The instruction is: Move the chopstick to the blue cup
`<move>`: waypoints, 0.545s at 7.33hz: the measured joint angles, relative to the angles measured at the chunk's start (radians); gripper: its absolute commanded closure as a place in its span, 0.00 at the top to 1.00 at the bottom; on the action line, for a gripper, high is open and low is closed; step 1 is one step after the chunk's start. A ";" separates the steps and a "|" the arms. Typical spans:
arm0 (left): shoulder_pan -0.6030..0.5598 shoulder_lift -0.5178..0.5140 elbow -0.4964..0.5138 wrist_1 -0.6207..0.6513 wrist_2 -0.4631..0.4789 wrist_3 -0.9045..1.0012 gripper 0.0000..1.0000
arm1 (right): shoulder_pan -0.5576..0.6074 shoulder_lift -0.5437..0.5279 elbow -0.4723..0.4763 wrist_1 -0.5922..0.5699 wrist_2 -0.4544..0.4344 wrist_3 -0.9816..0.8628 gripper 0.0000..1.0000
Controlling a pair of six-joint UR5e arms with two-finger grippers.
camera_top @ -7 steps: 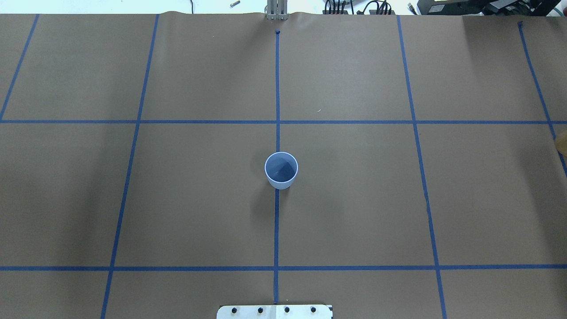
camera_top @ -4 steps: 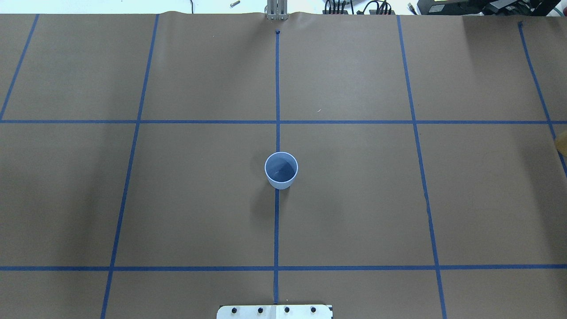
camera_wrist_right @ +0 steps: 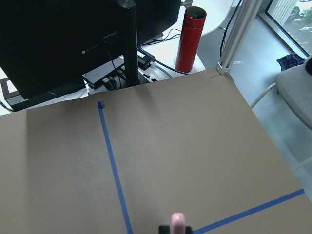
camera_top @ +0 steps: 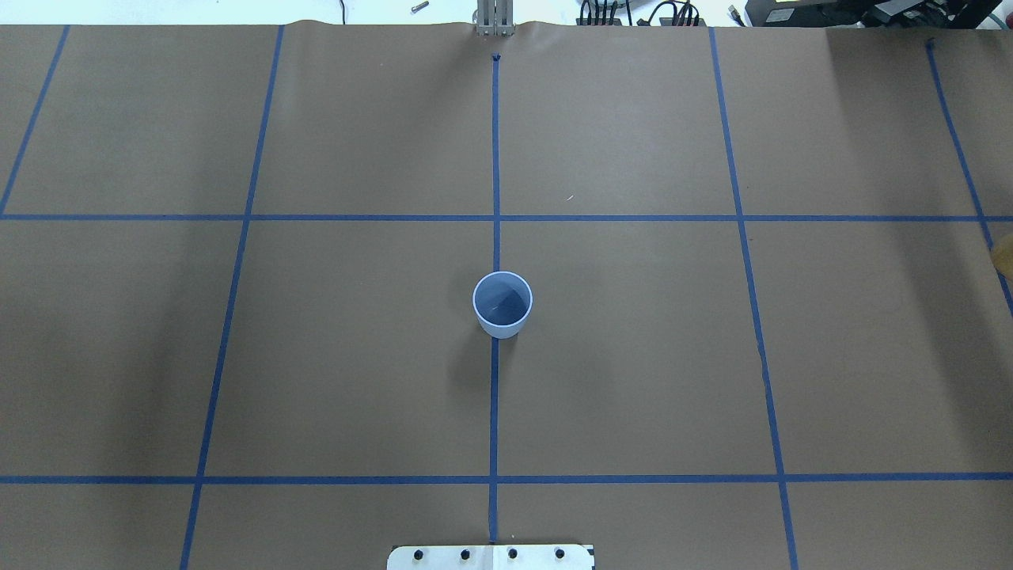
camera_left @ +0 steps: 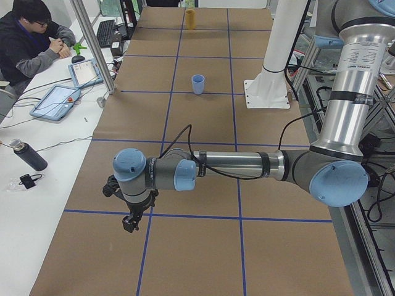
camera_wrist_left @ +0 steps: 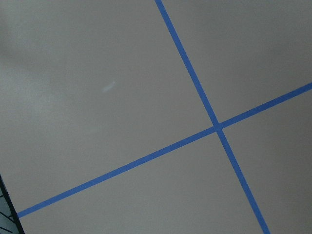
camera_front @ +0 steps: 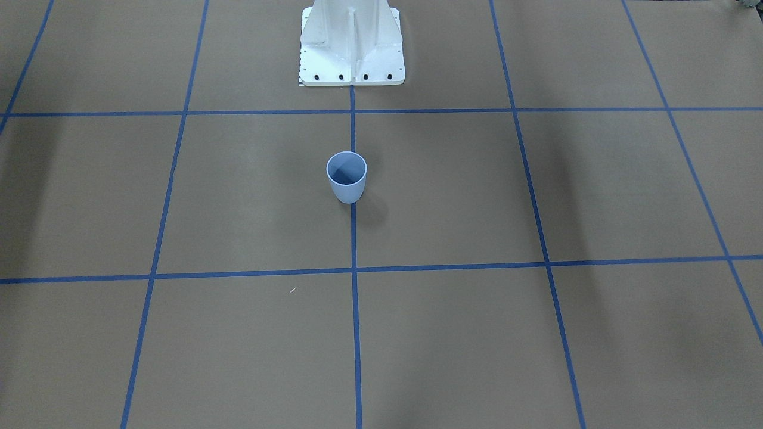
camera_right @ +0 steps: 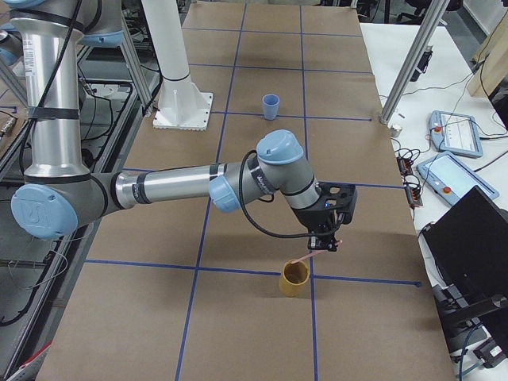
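The blue cup (camera_top: 502, 305) stands upright and empty at the table's middle on the centre tape line; it also shows in the front view (camera_front: 346, 177) and both side views (camera_left: 197, 84) (camera_right: 271, 105). In the exterior right view my right gripper (camera_right: 327, 244) hangs just above a tan cup (camera_right: 295, 278) at the table's right end. It is shut on a pale pink chopstick (camera_right: 309, 255) that slants down above that cup. The stick's end shows in the right wrist view (camera_wrist_right: 178, 222). My left gripper (camera_left: 129, 223) hovers over bare table at the left end; I cannot tell if it is open.
The white robot base (camera_front: 351, 42) stands behind the blue cup. A person (camera_left: 31, 37) sits at a side table with tablets (camera_left: 55, 102). A red bottle (camera_wrist_right: 187, 39) and a black monitor (camera_wrist_right: 73, 34) stand beyond the table's right end. Blue tape lines grid the brown paper.
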 measured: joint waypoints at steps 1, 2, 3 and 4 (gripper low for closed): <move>0.000 0.000 0.000 0.000 0.000 -0.027 0.99 | -0.004 0.024 0.011 -0.024 0.032 -0.001 0.00; -0.001 0.003 -0.005 0.000 0.000 -0.094 0.99 | -0.022 0.046 0.014 -0.034 0.080 0.000 0.00; -0.001 0.009 -0.021 0.001 0.000 -0.208 0.99 | -0.058 0.063 0.022 -0.037 0.124 0.005 0.00; -0.001 0.019 -0.053 0.002 -0.002 -0.323 0.99 | -0.109 0.079 0.039 -0.042 0.156 0.015 0.00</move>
